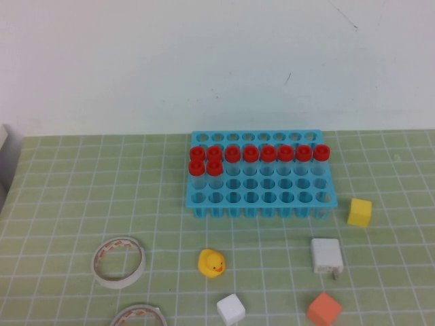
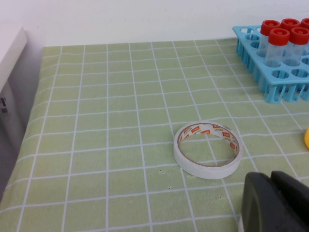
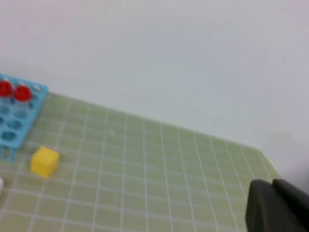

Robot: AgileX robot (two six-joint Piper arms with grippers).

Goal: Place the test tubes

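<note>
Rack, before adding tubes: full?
Partly empty: ten tubes in rack, front rows bare. Left claw shut near tape; right claw shut, away from rack.

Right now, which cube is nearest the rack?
The yellow cube, by the rack's right front corner; white cube and orange cube lie farther off. Left claw, shut, by a tape roll; right claw, shut, far right.

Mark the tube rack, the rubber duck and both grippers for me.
tube rack [image 1: 256, 206]: high view, front rim.
rubber duck [image 1: 211, 263]: high view, its body.
left gripper [image 2: 271, 178]: left wrist view, shut fingertips, near the tape roll [image 2: 207, 168].
right gripper [image 3: 273, 183]: right wrist view, shut fingertips, above the mat [image 3: 145, 164].
</note>
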